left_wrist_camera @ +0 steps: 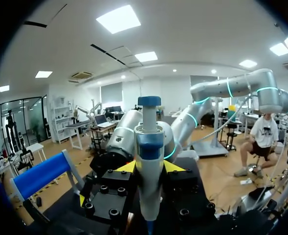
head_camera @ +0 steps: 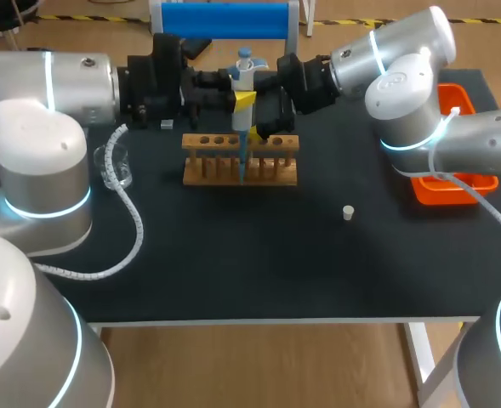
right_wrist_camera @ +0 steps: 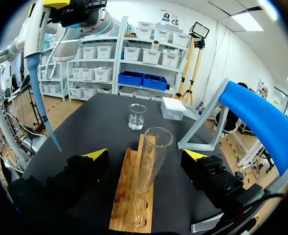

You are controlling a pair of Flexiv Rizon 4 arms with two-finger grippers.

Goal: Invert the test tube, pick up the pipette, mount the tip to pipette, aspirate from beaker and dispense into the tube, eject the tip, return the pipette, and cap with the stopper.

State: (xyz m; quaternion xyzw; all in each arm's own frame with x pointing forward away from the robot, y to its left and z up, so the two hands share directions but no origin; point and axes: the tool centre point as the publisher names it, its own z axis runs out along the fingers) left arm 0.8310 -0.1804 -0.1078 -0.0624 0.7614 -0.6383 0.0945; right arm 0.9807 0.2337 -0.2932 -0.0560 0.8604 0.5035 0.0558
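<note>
My left tool (left_wrist_camera: 149, 167) clenches the upright pipette (left_wrist_camera: 148, 142), its tip hanging down to one side of the tube (right_wrist_camera: 151, 156), which stands racked between my right tool's (right_wrist_camera: 144, 155) released fingers.

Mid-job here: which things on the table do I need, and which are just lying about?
Job: pipette, its blue tip, test tube, wooden rack, beaker, stopper.
Lying about: blue-roll stand, white box; orange tray may take the ejected tip.
</note>
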